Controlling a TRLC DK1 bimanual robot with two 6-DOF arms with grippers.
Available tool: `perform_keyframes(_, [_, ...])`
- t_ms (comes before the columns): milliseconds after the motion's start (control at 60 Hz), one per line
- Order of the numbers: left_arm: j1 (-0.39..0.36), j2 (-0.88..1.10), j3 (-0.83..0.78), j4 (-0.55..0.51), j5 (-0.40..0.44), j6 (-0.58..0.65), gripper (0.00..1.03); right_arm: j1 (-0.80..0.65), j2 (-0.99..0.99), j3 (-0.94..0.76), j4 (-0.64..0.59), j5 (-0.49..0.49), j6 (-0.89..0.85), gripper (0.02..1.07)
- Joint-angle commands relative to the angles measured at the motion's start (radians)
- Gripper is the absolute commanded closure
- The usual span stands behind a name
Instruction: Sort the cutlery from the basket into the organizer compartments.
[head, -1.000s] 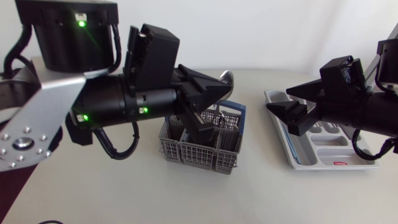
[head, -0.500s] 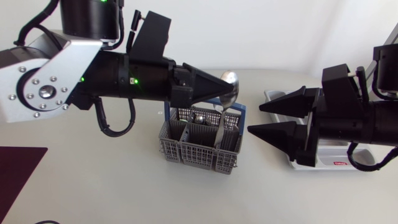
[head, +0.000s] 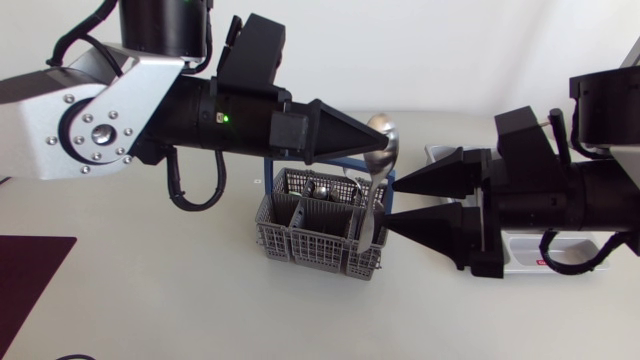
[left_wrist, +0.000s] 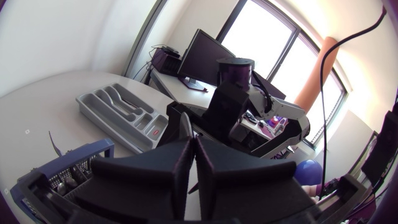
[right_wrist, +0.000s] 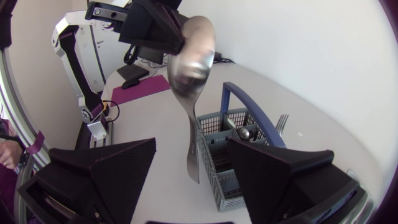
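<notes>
My left gripper (head: 366, 142) is shut on the bowl of a large silver spoon (head: 381, 137), held above the grey cutlery basket (head: 300, 237). The bowl points up and the handle hangs down over the basket's right end. My right gripper (head: 390, 202) stands open with one finger on either side of the handle and a gap on both. In the right wrist view the spoon (right_wrist: 192, 68) hangs between my right gripper's (right_wrist: 191, 144) fingers, under my left gripper (right_wrist: 155, 25). The grey organizer (left_wrist: 124, 112) lies behind my right arm, mostly hidden in the head view.
The basket (right_wrist: 239, 152) has a blue handle and still holds a fork (right_wrist: 280, 122) and other cutlery (head: 320, 188). One corner of the organizer (head: 437, 152) shows above my right arm. A dark mat (head: 30, 265) lies at the table's left front.
My left arm has stayed nearly in place, still holding the spoon above the basket. My right arm has come in from the organizer, turned its fingers and now brackets the spoon's handle.
</notes>
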Motion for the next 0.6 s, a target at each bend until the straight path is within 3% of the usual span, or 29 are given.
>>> perform_keyframes(0, [0.010, 0.017, 0.039, 0.021, 0.033, -0.047, 0.96, 0.012, 0.021, 0.037, 0.002, -0.015, 0.025, 0.30])
perform_keyframes(217, [0.016, 0.019, 0.044, 0.044, 0.069, -0.090, 0.96, 0.035, 0.049, 0.057, 0.014, -0.042, 0.051, 0.37])
perform_keyframes(583, [0.016, 0.028, 0.044, 0.055, 0.096, -0.116, 0.97, 0.061, 0.067, 0.072, 0.036, -0.058, 0.077, 0.70])
